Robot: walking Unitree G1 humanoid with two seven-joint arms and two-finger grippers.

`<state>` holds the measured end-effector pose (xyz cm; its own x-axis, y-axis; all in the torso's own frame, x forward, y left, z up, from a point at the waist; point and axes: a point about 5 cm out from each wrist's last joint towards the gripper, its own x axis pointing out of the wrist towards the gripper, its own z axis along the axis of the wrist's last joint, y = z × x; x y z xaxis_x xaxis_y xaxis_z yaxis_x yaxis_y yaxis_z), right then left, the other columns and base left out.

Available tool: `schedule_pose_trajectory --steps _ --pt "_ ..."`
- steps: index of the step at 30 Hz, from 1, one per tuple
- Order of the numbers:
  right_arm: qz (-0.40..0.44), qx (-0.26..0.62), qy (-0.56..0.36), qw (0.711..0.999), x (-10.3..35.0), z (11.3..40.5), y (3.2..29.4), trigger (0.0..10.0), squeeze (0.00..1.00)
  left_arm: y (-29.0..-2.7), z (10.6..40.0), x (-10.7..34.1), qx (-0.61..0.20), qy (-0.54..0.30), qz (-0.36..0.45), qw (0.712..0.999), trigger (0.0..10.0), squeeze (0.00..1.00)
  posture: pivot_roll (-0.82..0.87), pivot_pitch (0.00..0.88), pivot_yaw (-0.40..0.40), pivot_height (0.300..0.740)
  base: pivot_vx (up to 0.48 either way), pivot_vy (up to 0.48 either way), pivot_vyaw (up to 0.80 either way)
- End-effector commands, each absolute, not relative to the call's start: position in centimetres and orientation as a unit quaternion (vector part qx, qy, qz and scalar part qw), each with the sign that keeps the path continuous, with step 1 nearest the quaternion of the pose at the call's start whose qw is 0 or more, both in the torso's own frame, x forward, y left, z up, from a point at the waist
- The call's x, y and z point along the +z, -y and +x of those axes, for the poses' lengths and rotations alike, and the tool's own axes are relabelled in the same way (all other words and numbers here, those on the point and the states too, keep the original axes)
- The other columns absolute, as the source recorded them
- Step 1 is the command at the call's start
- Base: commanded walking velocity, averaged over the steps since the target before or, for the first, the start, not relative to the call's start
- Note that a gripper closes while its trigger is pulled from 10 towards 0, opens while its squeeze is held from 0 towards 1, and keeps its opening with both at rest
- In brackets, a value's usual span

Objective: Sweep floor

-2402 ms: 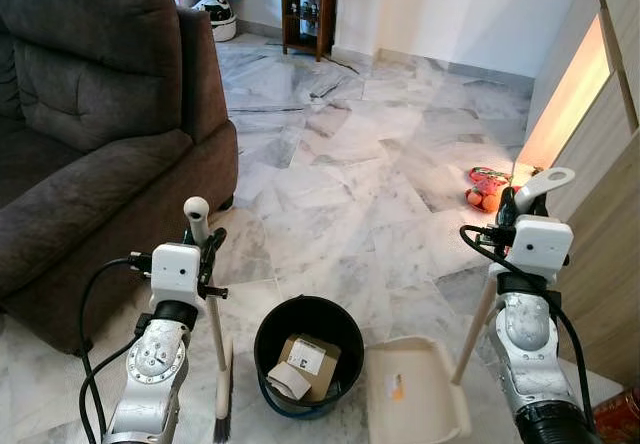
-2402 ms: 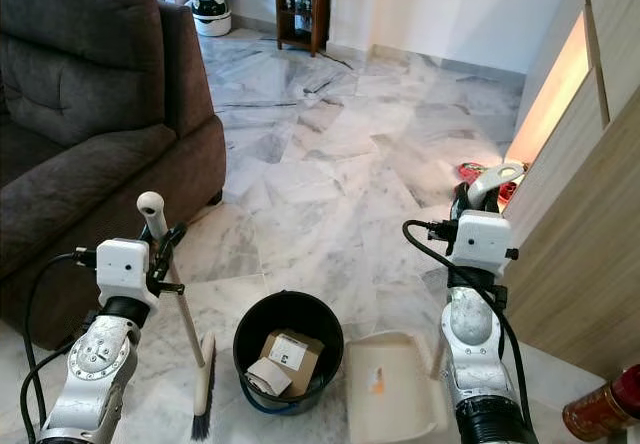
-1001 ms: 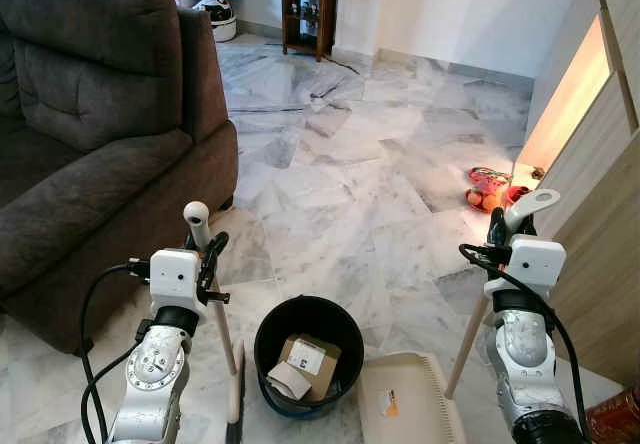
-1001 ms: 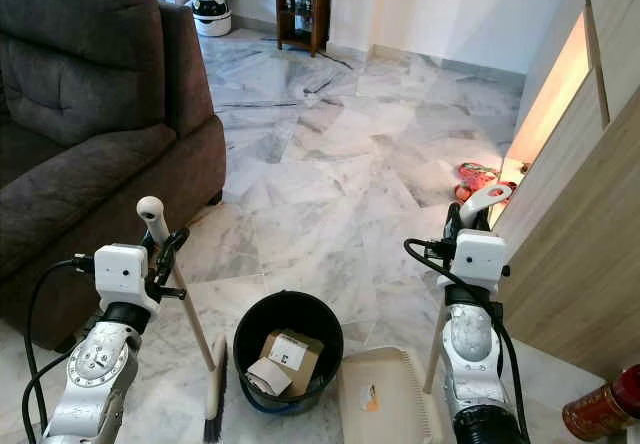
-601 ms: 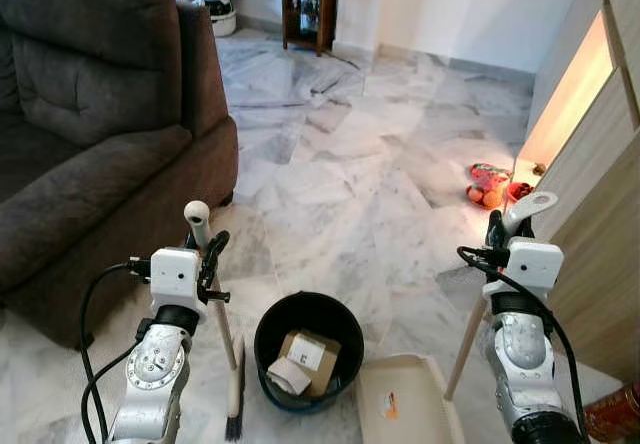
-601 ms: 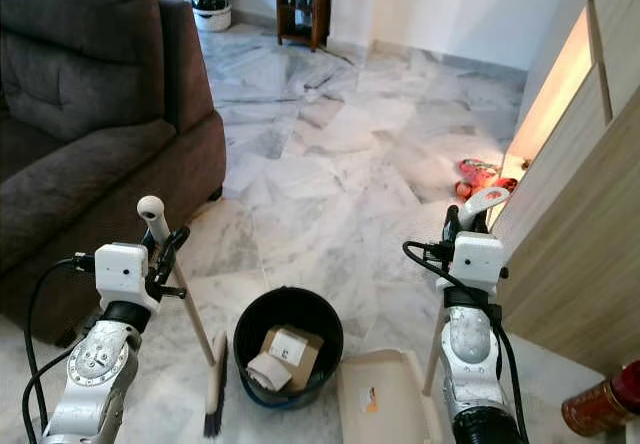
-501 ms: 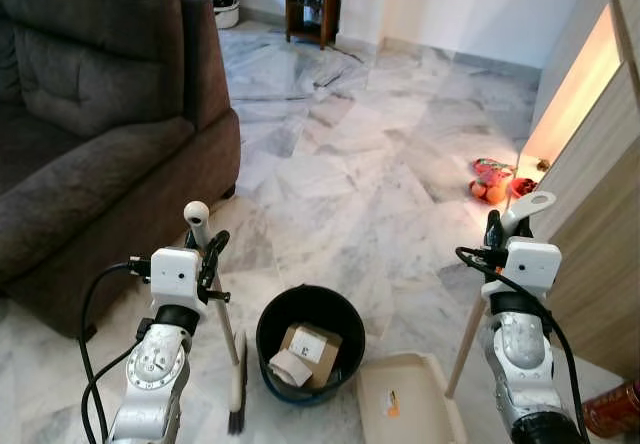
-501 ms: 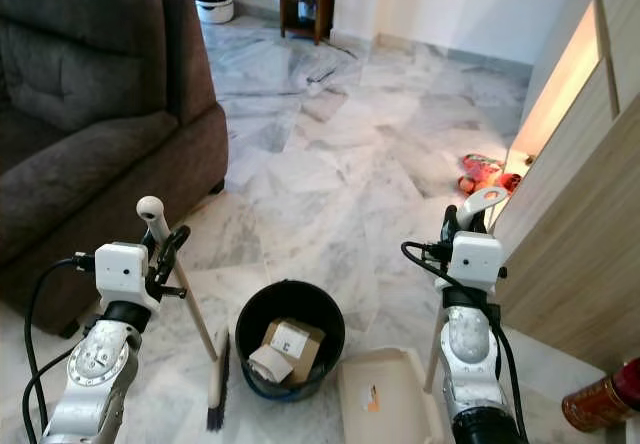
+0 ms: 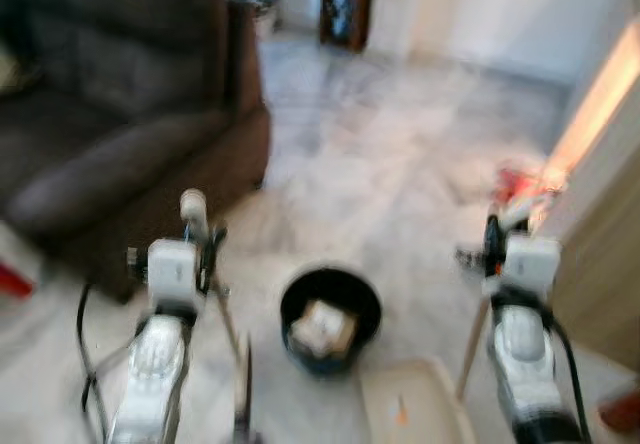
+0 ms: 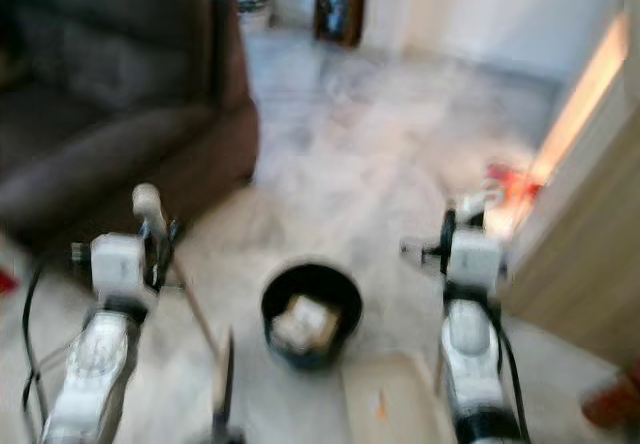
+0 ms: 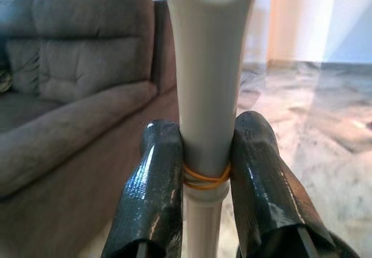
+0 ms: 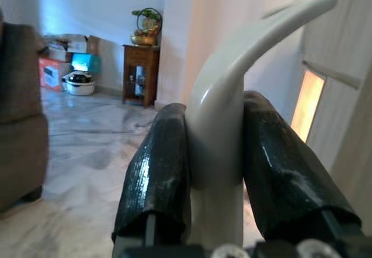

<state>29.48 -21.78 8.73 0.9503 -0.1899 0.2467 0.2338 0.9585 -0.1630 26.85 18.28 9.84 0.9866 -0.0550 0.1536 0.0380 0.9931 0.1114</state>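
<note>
Head views were pretty blurry here, but over on your left there was the dark sofa [image 9: 120,114], and your left gripper [image 11: 206,171] had its two black fingers [image 11: 154,194] clamped tight on the pale broom handle [image 11: 206,83], with the broom [image 9: 240,384] angling down to the marble floor [image 9: 400,184] just left of the black bucket [image 9: 330,319]. The cream dustpan [image 9: 415,409] sat on the floor right beside the bucket, and your right gripper [image 12: 215,147] was squeezed shut around its curved white handle [image 12: 244,54], next to the wooden cabinet [image 9: 610,234].
</note>
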Motion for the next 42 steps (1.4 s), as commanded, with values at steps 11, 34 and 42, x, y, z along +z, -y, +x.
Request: schedule_pose_trajectory --steps 11,34,42 --pt "-0.094 -0.113 0.133 0.980 9.66 29.90 22.14 10.0 0.00 -18.17 27.45 11.50 -0.023 0.116 0.060 0.991 10.0 0.00 0.06 0.000 -0.037 0.740 -0.258 0.000 0.00" --pt "-0.090 -0.114 0.131 0.981 9.55 29.95 22.02 10.0 0.00 -18.21 27.69 11.53 -0.022 0.115 0.061 0.991 10.0 0.00 0.06 0.000 -0.035 0.740 -0.032 0.000 0.00" --pt "-0.084 -0.116 0.123 0.982 9.40 30.06 21.96 10.0 0.00 -18.07 27.86 11.45 -0.025 0.114 0.060 0.991 10.0 0.00 0.06 0.000 -0.034 0.740 0.000 0.000 -0.18"
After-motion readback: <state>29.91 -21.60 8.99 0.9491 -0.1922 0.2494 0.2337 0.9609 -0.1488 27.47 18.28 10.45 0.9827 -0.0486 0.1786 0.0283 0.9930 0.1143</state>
